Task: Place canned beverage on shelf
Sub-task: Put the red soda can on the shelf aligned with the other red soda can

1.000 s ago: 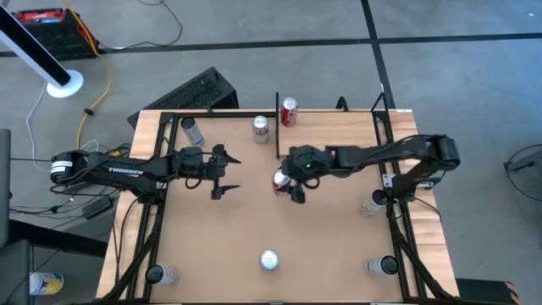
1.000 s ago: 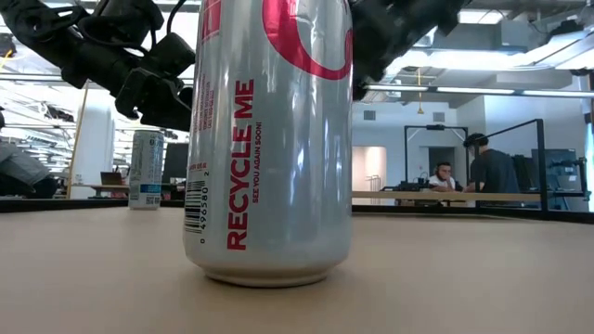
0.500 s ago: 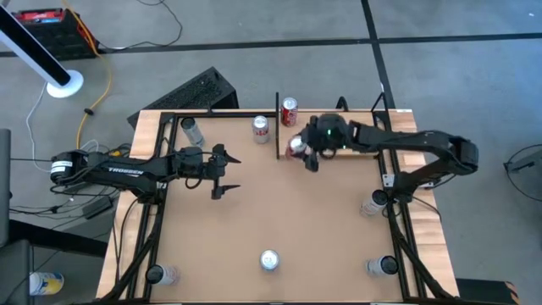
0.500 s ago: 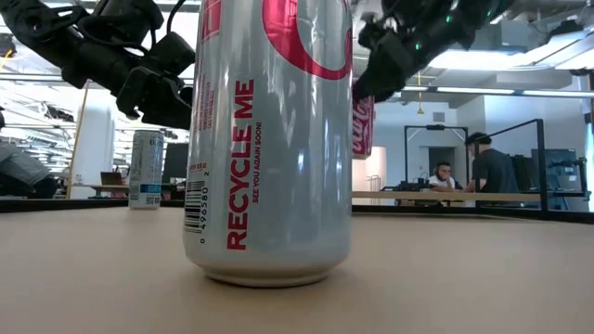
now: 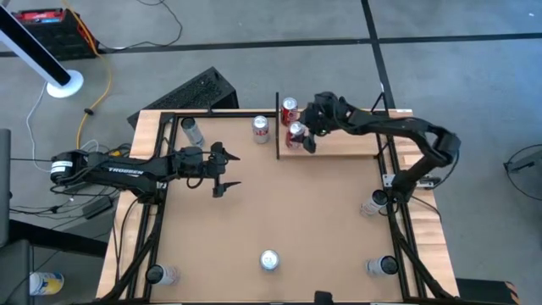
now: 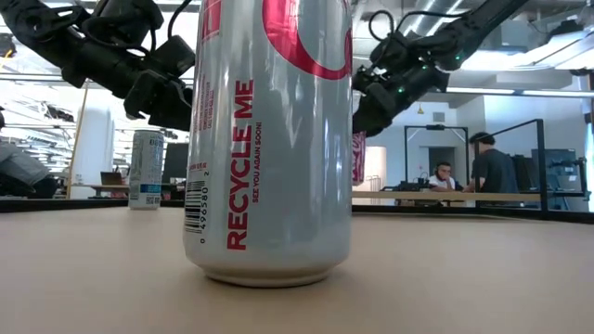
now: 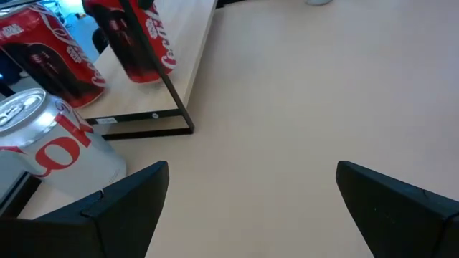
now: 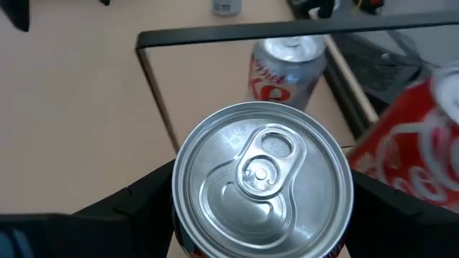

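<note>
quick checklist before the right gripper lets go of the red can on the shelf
1. Right gripper shut on the red aluminium can: ok.
2. Can over the pale light-wood plank shelf: ok.
3. Can base resting on the shelf: cannot tell.
4. Clear of the other red can already on the shelf: ok, a small gap shows.
5. Can upright: ok.
6. Left gripper open over the table, away from the shelf: ok.
</note>
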Tool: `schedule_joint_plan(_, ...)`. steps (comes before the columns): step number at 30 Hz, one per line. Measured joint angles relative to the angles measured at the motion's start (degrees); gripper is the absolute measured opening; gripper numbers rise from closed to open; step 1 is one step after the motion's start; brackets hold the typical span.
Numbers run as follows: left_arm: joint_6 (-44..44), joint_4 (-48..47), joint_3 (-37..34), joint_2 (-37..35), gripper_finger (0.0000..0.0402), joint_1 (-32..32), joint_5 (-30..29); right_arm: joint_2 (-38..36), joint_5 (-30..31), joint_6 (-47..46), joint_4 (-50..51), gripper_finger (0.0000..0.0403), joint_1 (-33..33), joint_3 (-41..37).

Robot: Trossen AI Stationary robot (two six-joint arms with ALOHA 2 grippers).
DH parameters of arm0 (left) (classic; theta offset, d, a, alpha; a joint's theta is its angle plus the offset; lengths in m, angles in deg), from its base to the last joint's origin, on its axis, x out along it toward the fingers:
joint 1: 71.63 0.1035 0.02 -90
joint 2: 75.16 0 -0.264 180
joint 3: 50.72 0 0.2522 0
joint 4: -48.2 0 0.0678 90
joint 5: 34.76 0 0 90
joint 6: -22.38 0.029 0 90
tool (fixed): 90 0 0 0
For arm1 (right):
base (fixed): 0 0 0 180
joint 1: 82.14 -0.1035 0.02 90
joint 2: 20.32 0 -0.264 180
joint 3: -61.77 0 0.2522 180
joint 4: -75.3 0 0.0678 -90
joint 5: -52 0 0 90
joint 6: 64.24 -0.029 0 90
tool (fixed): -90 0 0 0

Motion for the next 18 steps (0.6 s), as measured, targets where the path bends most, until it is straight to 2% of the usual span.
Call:
schedule_joint_plan(8, -3.4, -0.1, 0.0, 0.0, 0.0387, 0.0, 0.0, 4.7, -1.3, 1.5, 0.6, 0.0328, -0.1, 4.0)
schedule_joint_plan(18, -6.0, -0.5, 0.0, 0.0, 0.0387, 0.0, -0.1, 5.1, -0.7, 1.9, 1.5, 0.0328, 0.0, 4.3)
